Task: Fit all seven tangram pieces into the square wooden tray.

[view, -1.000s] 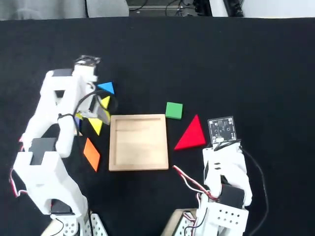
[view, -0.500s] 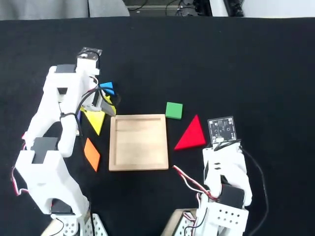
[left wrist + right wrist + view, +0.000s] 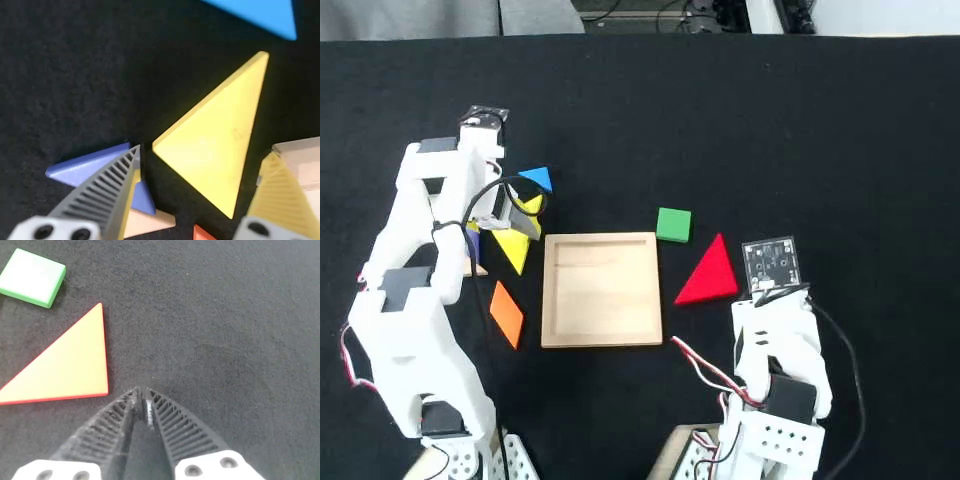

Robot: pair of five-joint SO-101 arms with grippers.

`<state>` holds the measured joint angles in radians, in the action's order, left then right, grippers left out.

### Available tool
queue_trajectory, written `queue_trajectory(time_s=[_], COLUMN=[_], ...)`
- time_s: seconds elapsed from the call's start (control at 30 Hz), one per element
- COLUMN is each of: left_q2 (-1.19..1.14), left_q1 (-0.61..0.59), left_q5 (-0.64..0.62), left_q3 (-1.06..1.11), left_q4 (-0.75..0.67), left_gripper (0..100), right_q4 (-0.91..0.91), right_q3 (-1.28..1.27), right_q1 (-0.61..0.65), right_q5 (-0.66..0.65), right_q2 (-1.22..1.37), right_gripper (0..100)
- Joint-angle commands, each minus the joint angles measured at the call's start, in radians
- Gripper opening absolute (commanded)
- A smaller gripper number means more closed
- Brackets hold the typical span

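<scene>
Blue-violet triangle (image 3: 82,166) beside left gripper (image 3: 201,152), barely visible in the high view.

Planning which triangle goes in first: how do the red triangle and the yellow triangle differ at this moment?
The red triangle lies right of the tray in the high view; the yellow triangle lies left. The open left gripper straddles the yellow triangle; the shut right gripper sits beside the red triangle, apart. Both lie flat outside the tray.

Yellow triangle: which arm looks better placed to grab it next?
Left, probably. The left gripper hangs open over the yellow triangle; the right gripper is shut, beside the red triangle across the tray.
</scene>
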<state>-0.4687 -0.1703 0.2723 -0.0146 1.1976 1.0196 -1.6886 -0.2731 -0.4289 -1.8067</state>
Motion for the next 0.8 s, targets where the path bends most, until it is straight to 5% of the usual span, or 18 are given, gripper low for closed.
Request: queue_trajectory(time_s=[0.0,0.77], left_q2=[-0.008,-0.115], left_q1=[-0.005,0.038], left_q5=[0.029,0.071], left_q3=[-0.077,-0.154], left_q4=[-0.006,0.026], left_gripper=[36,36], right_q4=[0.005,0.005], right_q3=[0.004,0.004], right_q1=[0.015,0.015], right_q5=[-0.008,-0.008], right_q2=[-0.071,-0.071], right_gripper=[1.2,1.2])
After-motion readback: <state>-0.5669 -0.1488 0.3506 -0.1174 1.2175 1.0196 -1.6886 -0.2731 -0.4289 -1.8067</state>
